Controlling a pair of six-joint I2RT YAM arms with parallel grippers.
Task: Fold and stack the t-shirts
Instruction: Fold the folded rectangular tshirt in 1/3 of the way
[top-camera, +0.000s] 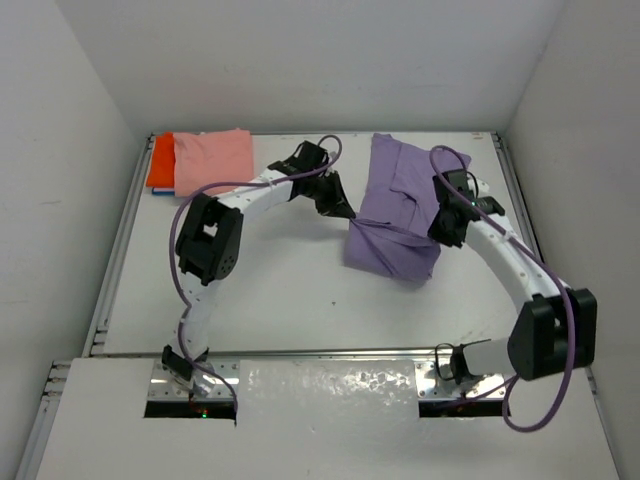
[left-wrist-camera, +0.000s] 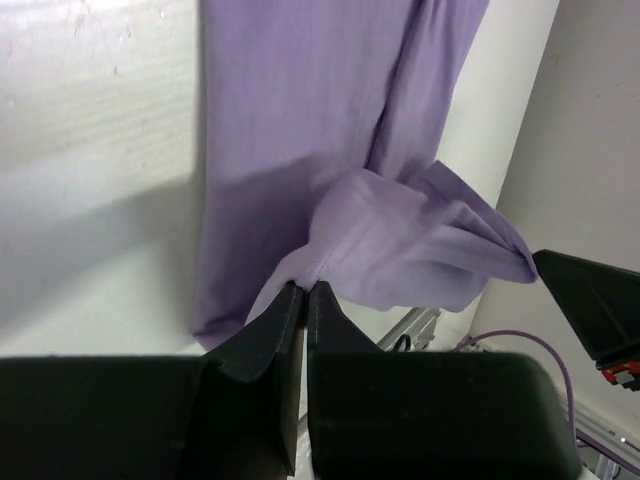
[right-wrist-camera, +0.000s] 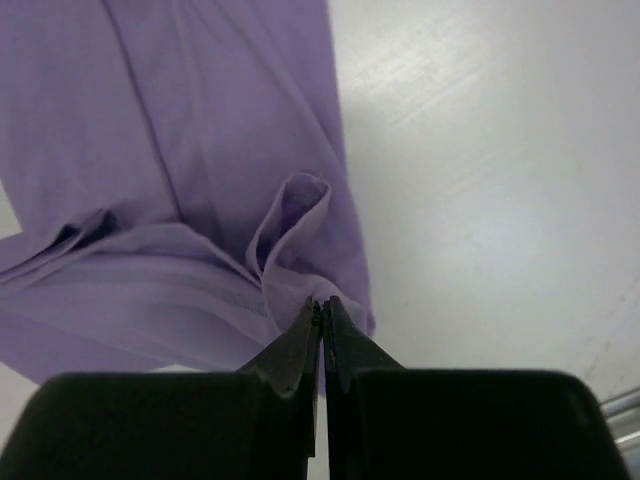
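Note:
A purple t-shirt (top-camera: 395, 205) lies at the back right of the table, its near end lifted and hanging between both grippers. My left gripper (top-camera: 347, 215) is shut on the shirt's left near corner; in the left wrist view the cloth (left-wrist-camera: 400, 240) bunches at the tips of my gripper (left-wrist-camera: 305, 290). My right gripper (top-camera: 441, 226) is shut on the shirt's right near edge; in the right wrist view the fabric (right-wrist-camera: 200, 180) folds at its tips (right-wrist-camera: 321, 305). A folded pink t-shirt (top-camera: 212, 160) lies on an orange one (top-camera: 160, 160) at the back left.
The white table (top-camera: 290, 290) has raised rails on the left (top-camera: 115, 250) and right (top-camera: 520, 200) sides. White walls stand close around it. The right gripper's finger (left-wrist-camera: 590, 300) shows at the right in the left wrist view.

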